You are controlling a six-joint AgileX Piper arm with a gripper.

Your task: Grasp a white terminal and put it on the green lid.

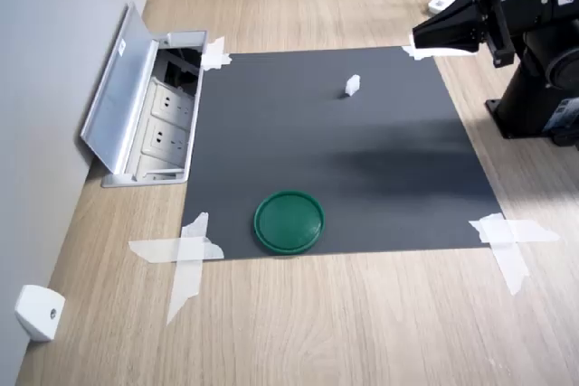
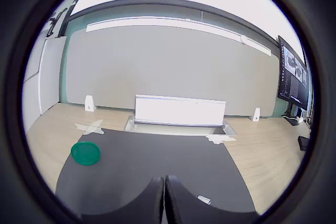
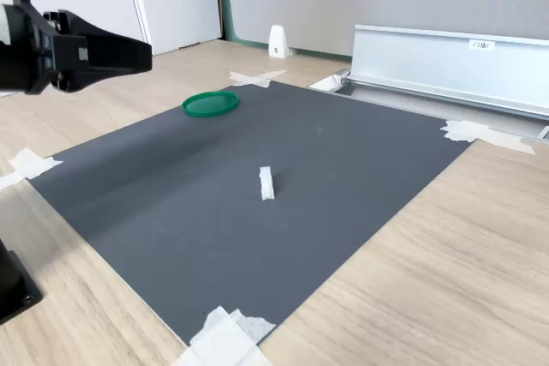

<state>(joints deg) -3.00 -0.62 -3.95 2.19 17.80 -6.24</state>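
The white terminal (image 1: pixel 352 85) (image 3: pixel 267 183) stands alone on the dark grey mat (image 1: pixel 362 169), in the half far from the green lid. In the wrist view the white terminal (image 2: pixel 203 200) is a small pale piece close beside the fingers. The green lid (image 1: pixel 289 221) (image 3: pixel 210 104) (image 2: pixel 85 152) lies flat near the mat's edge. My gripper (image 1: pixel 418 40) (image 3: pixel 147 54) (image 2: pixel 164 195) hovers above the mat's corner at the first exterior view's upper right. It is well off the surface and apart from the terminal. It is shut and holds nothing.
An open socket box with a raised metal flap (image 1: pixel 122 97) (image 3: pixel 446 57) sits in the desk beside the mat. White tape (image 1: pixel 185 255) holds the mat's corners. The arm's black base (image 1: pixel 543 106) stands at the first exterior view's right. Small white wall brackets (image 1: pixel 38 311) line the wall.
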